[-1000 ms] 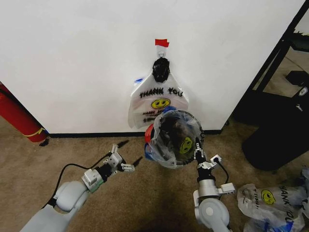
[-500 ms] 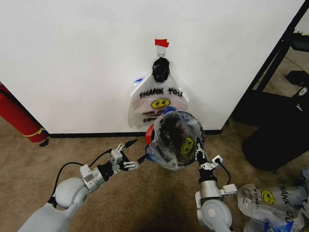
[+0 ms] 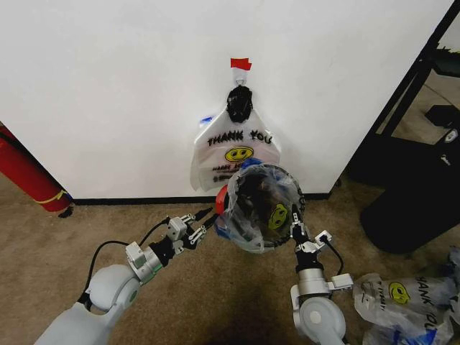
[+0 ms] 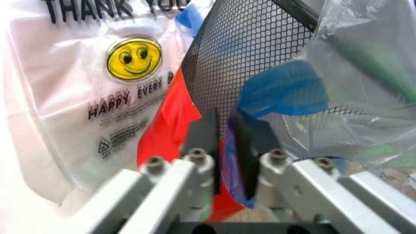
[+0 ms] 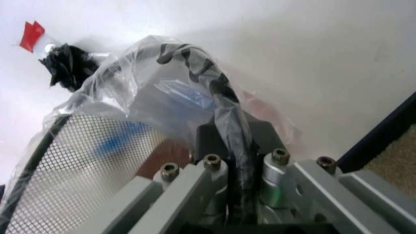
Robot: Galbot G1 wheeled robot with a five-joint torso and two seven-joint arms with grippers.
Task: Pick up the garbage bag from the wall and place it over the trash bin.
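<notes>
While the right gripper (image 3: 295, 218) stayed clamped on the bin's rim with the bag's plastic pinched between its jaws, the left gripper (image 3: 202, 221) had closed in on the bin's left side, its fingers (image 4: 206, 139) a narrow gap apart around the bag's blue handle (image 4: 284, 91). Whether they were already pressing on it, I could not tell.

The bag (image 3: 253, 228) lay draped over the tilted bin (image 3: 257, 194), covering most of the mouth; the left edge looked loose. I judged the step to be seating that edge. To do it well, the left gripper should catch the handle plastic alone, not the wire, and draw it down and outward over the rim while the right held firm, so the bin would not roll. A slow pull would spare the thin film from tearing.

Counted: one bin; one bag on it; a bundle of bags on the wall (image 3: 108, 86) hook (image 3: 239, 103), number unclear; at least two loose bags (image 3: 399, 302) on the carpet at right; one red tape strip (image 3: 241, 64); one red cylinder (image 3: 29, 176); two grippers.
</notes>
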